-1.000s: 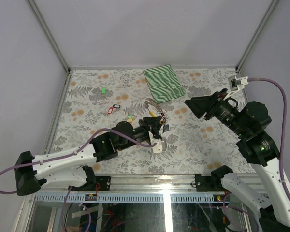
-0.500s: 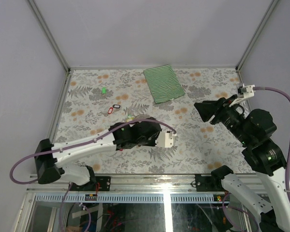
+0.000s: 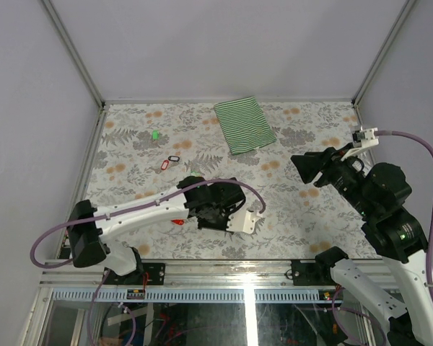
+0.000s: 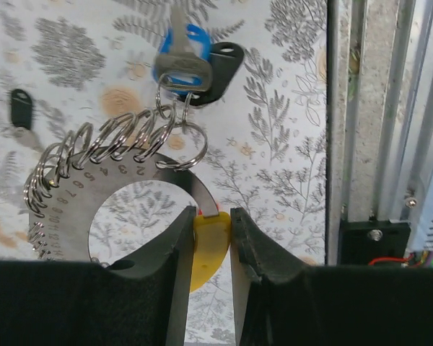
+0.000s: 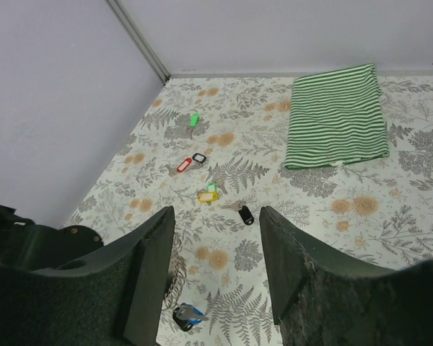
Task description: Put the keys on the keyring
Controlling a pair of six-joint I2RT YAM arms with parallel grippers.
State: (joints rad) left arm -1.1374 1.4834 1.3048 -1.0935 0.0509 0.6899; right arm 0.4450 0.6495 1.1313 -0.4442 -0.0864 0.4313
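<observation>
Keyring (image 4: pixel 123 171) clamped in left pincer (image 4: pixel 211 218) — table's near edge (image 4: pixel 332 144) just beside.

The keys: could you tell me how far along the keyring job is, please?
Done: a blue-tagged silver key hangs on the silvery wire keyring. In hand: the left gripper pinches the keyring's yellow end piece. Remaining: the green tag, red tag and black tag lie loose; the right gripper is open.
</observation>
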